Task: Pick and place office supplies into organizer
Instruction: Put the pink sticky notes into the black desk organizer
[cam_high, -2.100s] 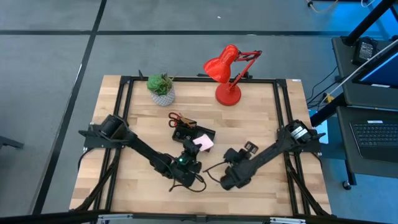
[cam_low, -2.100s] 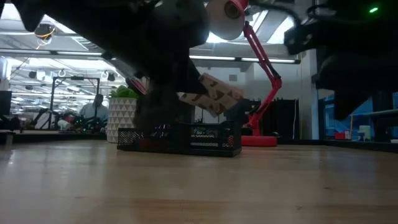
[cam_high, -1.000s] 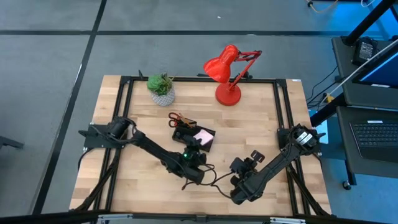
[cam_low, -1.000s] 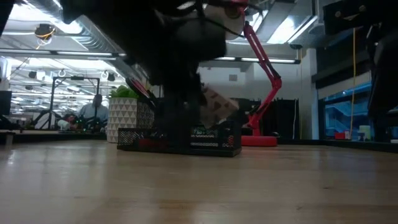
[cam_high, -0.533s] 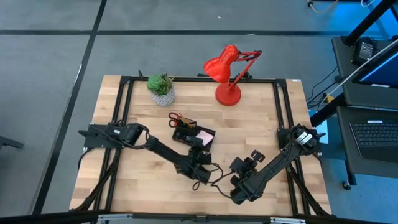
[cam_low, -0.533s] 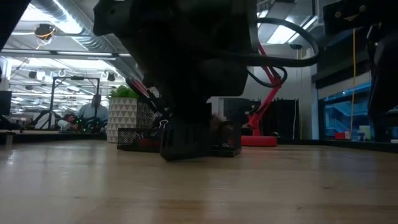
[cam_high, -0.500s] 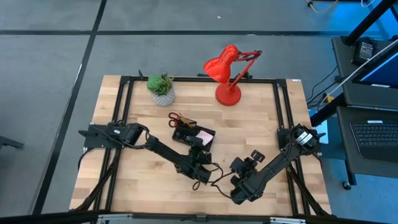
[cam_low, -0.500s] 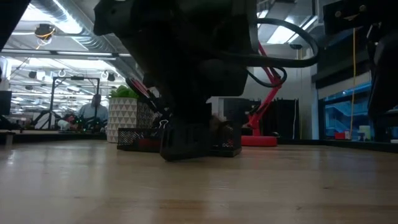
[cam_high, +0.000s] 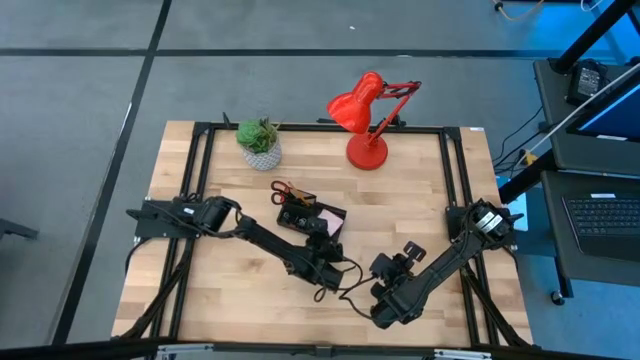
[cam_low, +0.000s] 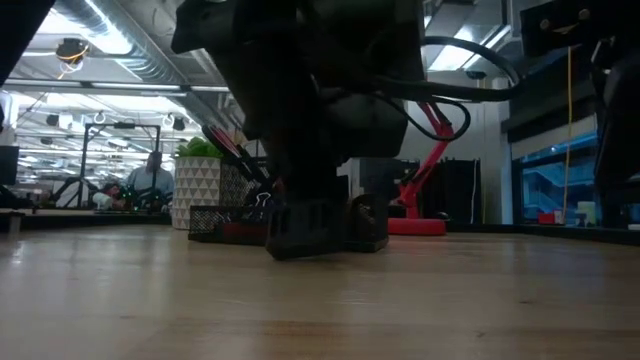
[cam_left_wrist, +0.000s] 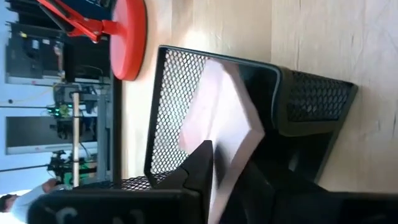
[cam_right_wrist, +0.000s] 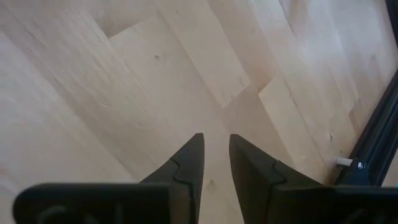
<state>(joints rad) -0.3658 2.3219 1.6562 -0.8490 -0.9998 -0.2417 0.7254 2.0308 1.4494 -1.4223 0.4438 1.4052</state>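
The black mesh organizer stands mid-table, red-handled scissors sticking out of its far section. The pink sticky-note pad leans tilted inside the organizer's right compartment. My left gripper reaches it from the near side, low over the table, and is opening to let go of the pad. In the low view the left arm hides the pad. My right gripper waits near the table's near edge, fingers almost together, holding nothing. My left gripper's two fingers are parting around the sticky-note pad's near end, one on the pink face, one on the underside. They come slanting from the table's near side. The pad sits tilted, its far end inside the mesh compartment.
A red desk lamp and a small potted plant stand along the far edge. Bare wood lies left of and in front of the organizer. A black frame rail runs beside the right gripper. People show far off in the room.
My left gripper has gone down and a little toward the table's right, tipping flatter toward the table. The pad, which stood slanted above the organizer's rim, has sunk into the compartment and no longer shows in the low view.
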